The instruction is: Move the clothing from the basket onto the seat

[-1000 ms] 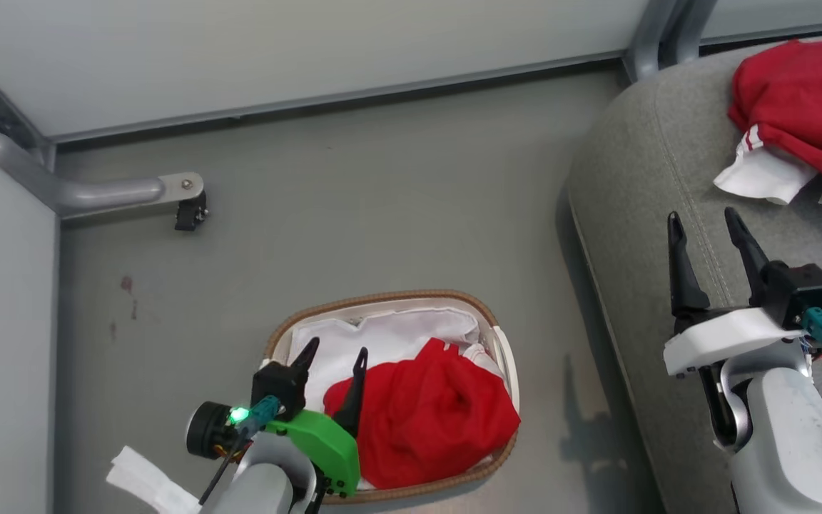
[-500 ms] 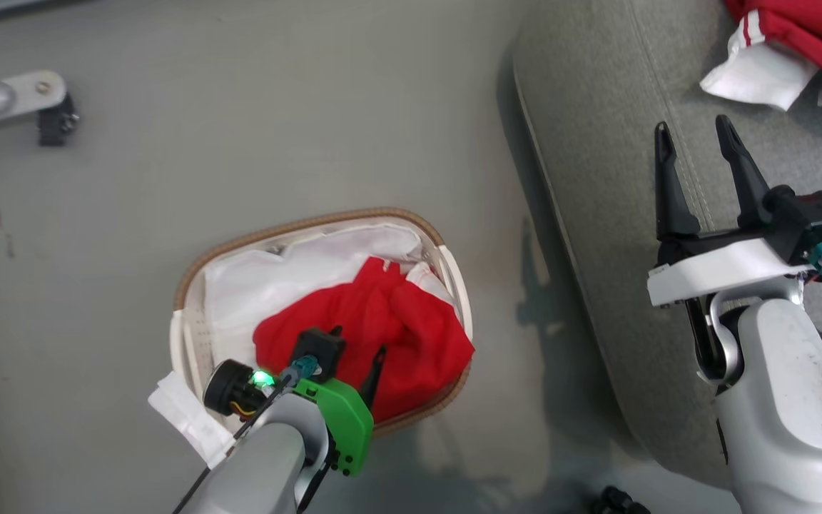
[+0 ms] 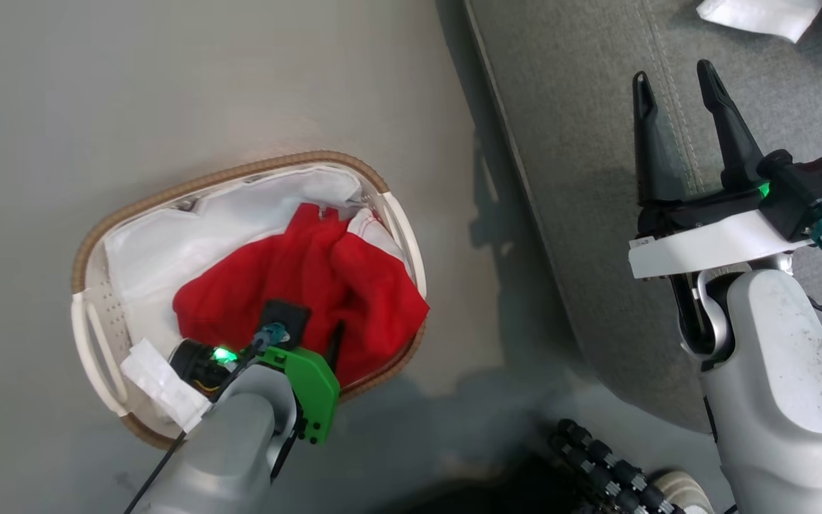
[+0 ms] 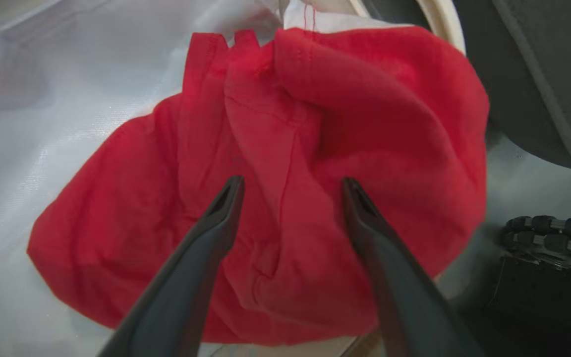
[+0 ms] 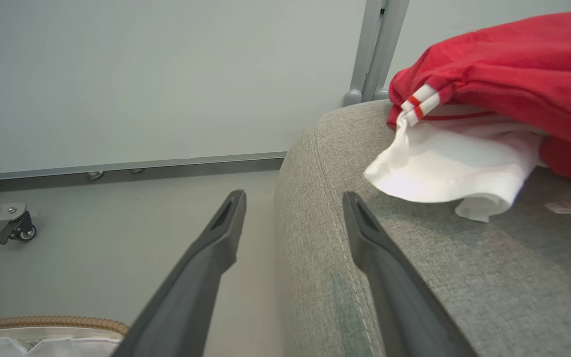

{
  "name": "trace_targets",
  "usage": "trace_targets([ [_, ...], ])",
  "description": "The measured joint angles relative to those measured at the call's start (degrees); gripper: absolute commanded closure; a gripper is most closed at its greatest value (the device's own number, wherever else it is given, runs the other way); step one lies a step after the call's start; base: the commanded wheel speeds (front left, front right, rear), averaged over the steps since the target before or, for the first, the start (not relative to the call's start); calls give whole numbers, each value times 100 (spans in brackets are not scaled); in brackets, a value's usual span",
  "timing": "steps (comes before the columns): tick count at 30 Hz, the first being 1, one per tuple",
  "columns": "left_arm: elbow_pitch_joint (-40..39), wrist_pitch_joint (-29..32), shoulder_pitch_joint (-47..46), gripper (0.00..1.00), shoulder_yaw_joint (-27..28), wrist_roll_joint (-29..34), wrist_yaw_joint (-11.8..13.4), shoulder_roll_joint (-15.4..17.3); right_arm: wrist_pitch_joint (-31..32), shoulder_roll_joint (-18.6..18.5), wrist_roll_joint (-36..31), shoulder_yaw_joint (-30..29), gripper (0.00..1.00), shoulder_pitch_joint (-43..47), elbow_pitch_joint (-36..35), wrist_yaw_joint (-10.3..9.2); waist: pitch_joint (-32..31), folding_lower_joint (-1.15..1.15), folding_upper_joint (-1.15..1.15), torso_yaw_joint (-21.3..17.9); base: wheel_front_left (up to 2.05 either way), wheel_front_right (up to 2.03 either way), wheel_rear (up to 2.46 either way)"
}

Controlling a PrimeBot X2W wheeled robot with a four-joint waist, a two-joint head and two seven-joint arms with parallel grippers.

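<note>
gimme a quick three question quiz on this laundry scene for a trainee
1. True or false: the left tool is shut on the red garment in the basket.
2. Where does the striped garment lie? A in the basket; B on the seat; C in the left tool.
3. What white thing lies under the red garment?
Key: 1 false, its jaws stand open over the fabric; 2 B; 3 the cloth liner.
</note>
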Motion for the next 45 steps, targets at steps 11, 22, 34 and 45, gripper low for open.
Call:
trace_targets([
  [11,405,23,-74,100,-47,-186,-73,1,0,1,85,123,0,-58,-145,0,314,0,0,-295,0,0,0],
  [22,416,-196,-96,100,-144,-311,-85,1,0,2,-5,105,0,-30,-12,0,35,0,0,-205,0,0,0],
  [34,-560,-279,166,100,24,-196,3,194,0,7,-409,-29,0,324,216,0,-853,0,0,125,0,0,0],
  [45,-1990,-279,595,100,236,356,176,481,0,9,-675,-210,0,1061,480,0,-2025,-1,0,553,0,0,0],
])
